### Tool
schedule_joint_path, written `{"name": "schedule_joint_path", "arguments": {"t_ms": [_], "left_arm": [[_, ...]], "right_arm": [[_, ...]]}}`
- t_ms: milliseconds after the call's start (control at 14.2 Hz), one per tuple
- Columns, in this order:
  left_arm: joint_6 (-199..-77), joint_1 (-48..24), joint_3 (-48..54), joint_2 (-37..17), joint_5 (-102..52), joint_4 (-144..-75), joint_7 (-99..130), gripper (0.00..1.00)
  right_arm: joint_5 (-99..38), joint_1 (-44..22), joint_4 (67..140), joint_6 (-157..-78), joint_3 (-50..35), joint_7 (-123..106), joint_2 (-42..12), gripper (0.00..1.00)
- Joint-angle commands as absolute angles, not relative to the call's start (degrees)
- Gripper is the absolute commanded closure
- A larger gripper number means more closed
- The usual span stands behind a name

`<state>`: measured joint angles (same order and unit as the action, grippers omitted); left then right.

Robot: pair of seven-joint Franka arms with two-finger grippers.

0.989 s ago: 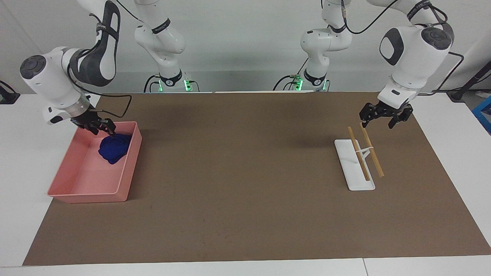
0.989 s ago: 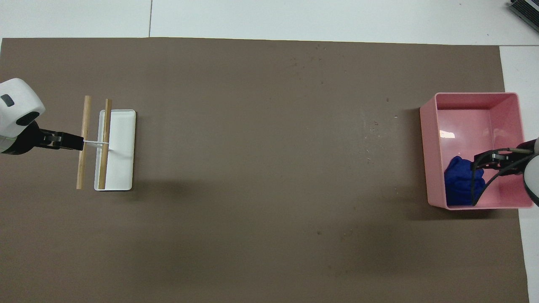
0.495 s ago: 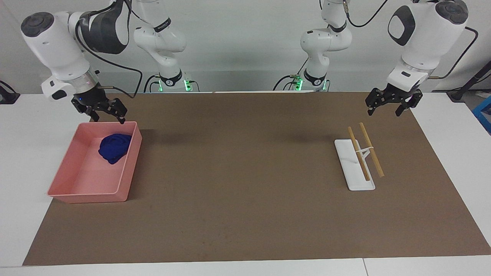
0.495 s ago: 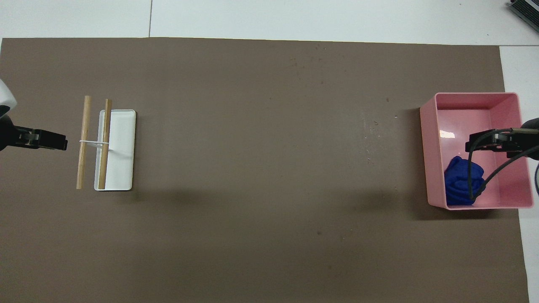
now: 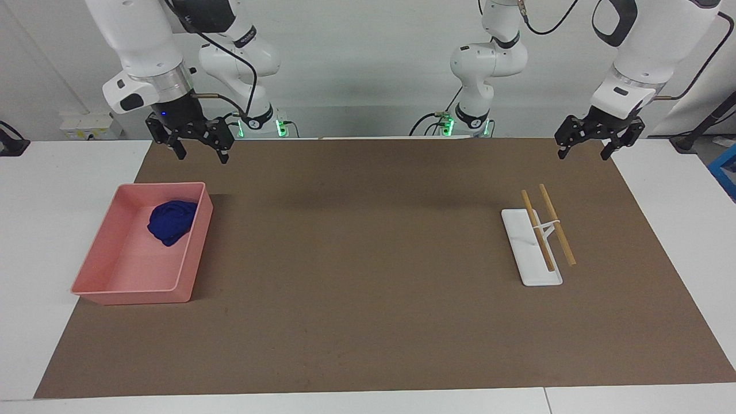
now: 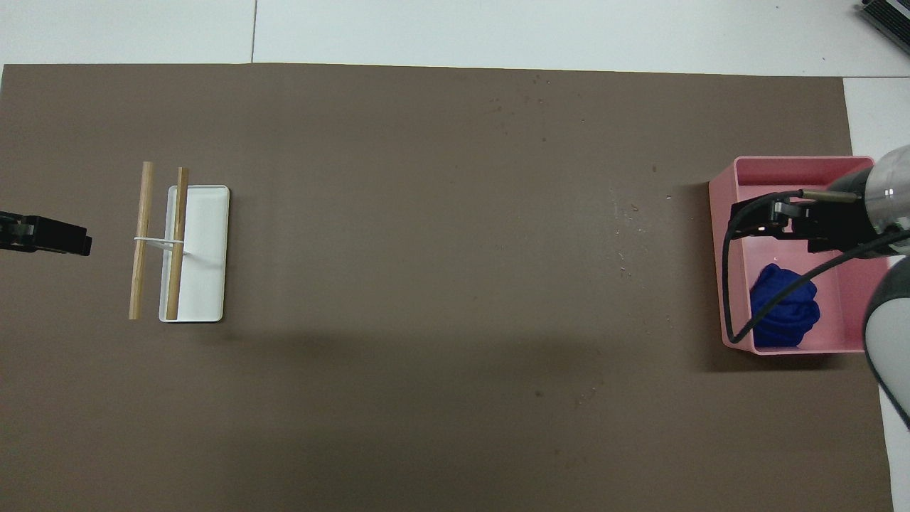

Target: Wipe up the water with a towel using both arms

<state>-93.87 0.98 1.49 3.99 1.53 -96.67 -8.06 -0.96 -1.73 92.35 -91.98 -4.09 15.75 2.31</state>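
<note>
The deep-blue towel [image 5: 168, 226] [image 6: 784, 313] lies bunched in the pink bin [image 5: 192, 253] [image 6: 721, 270], in the corner nearest the robots, with nothing touching it. My right gripper [image 5: 200, 156] [image 6: 746, 222] hangs open and empty high over the bin, well clear of the towel. At the other end, my left gripper [image 5: 582, 155] [image 6: 82, 242] hangs open and empty over the brown mat [image 5: 368, 259], beside the stick tray. The water [image 6: 629, 227] shows as a few faint pale specks on the mat near the bin.
A white tray [image 5: 520, 230] [image 6: 206, 249] with two wooden sticks [image 5: 556, 224] [image 6: 142, 238] across it stands toward the left arm's end. The brown mat covers most of the white table [image 5: 57, 190].
My right gripper has let go of the towel and risen out of the bin. My left gripper has lifted up and away from the sticks. The towel stays in the bin.
</note>
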Motion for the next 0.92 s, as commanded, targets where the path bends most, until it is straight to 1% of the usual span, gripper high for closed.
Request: {"name": "schedule_joint_path", "arguments": {"t_ms": [0, 212, 424, 565, 848], "left_arm": [[-92.46, 0.09, 0.79, 3.69, 0.88, -95.88, -8.61, 0.00], [-92.46, 0.09, 0.79, 3.78, 0.88, -96.06, -8.61, 0.00], [-92.46, 0.09, 0.79, 3.78, 0.88, -96.06, -8.61, 0.00], [-92.37, 0.09, 0.88, 3.87, 0.79, -96.06, -8.61, 0.00], [-92.20, 0.09, 0.88, 3.87, 0.62, -96.06, -8.61, 0.00]], "right_arm": [[-0.09, -2.02, 83.34, -86.15, -3.87, 16.70, -2.36, 0.02], [0.52, -0.01, 84.19, -84.99, -3.69, 15.21, -1.41, 0.02], [1.75, 0.96, 85.34, -85.60, -3.78, 13.54, -0.88, 0.02], [2.98, 1.23, 87.35, -86.57, -3.69, 12.40, 0.17, 0.02], [2.99, 1.06, 88.15, -85.96, -3.78, 12.30, 0.53, 0.01]]}}
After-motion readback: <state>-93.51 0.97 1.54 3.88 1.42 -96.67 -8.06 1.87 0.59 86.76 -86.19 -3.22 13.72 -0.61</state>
